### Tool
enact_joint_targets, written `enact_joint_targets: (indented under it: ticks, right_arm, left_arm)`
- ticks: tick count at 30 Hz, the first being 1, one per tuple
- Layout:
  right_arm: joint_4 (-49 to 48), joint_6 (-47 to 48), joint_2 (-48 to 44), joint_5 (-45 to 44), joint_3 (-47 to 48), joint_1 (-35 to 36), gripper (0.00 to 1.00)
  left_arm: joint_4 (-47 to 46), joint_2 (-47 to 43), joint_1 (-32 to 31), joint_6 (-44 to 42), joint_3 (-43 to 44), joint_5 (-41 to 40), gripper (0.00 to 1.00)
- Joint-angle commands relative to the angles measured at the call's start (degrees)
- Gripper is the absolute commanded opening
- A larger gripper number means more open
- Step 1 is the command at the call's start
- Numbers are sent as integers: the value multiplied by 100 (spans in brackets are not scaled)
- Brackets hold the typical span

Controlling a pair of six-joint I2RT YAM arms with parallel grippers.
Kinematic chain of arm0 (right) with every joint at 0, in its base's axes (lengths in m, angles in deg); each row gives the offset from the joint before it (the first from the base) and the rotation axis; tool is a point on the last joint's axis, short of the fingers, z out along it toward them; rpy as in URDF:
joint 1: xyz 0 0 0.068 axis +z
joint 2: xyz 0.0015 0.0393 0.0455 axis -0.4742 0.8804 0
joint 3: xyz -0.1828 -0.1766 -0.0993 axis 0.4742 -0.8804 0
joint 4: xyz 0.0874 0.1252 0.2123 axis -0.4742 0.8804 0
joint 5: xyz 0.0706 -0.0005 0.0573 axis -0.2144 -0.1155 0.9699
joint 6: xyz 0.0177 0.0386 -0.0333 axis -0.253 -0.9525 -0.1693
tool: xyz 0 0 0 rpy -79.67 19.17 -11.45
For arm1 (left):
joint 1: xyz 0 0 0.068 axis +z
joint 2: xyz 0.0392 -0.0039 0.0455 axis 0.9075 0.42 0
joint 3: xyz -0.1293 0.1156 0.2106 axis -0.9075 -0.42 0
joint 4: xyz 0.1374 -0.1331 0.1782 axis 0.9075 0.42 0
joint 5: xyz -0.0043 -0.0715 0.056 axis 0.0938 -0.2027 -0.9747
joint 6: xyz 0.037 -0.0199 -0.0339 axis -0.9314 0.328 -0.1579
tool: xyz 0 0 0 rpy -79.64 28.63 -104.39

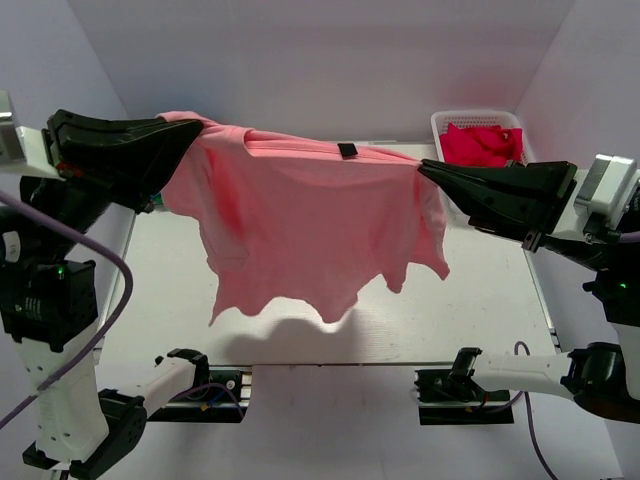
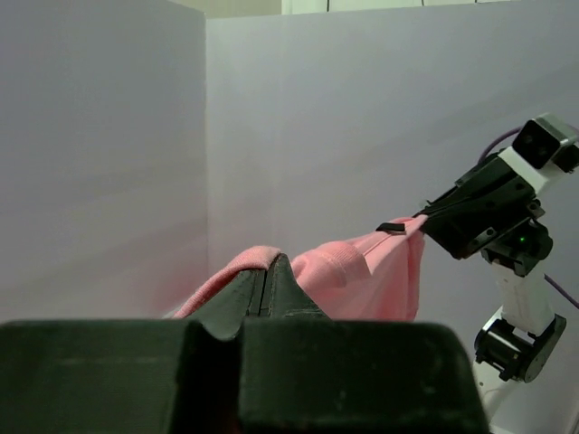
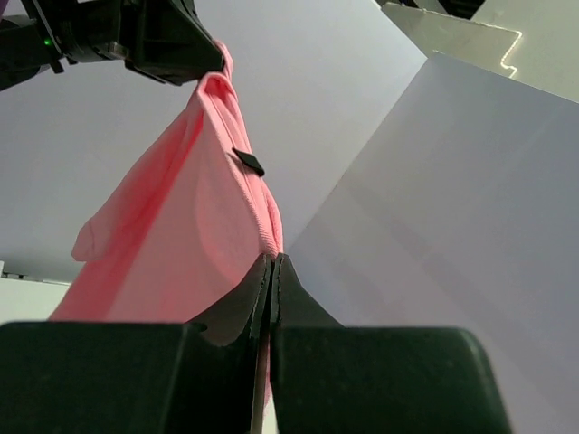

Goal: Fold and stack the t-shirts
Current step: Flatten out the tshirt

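White walls enclose the pale table (image 1: 480, 300). Above it the salmon pink t-shirt (image 1: 310, 220) hangs stretched between both arms, hem hanging free. The left gripper (image 1: 203, 127) and right gripper (image 1: 424, 168) each pinch its top edge, fingers closed on cloth. At the far right corner, a white basket (image 1: 437, 125) holds a crimson red t-shirt (image 1: 482, 145).
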Motion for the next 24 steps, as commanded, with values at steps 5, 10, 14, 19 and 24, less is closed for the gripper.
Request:
enact_joint_targets:
  ticks: [5,10,14,19,24]
  right_arm:
    - [-745,112,243,-496,174,-19,0]
    - [-1974,699,709,-2411,-632,-10,0]
    - [-3152,1359,1226,-4160,-1413,-45,0]
    - [-5155,1827,1903,-4938,-2480,-466,0]
    - [-5984,1187,2737,-5123,-3235,-1248,0]
  left_arm:
    - [170,148,84,89,278,-170,0]
    - [-58,210,84,-51,-556,-336,0]
    - [-242,210,84,-184,-1556,-916,0]
    - [-576,605,-4,-439,-2454,-2014,0]
    - [-1340,1534,-4,-439,-3501,-2341,0]
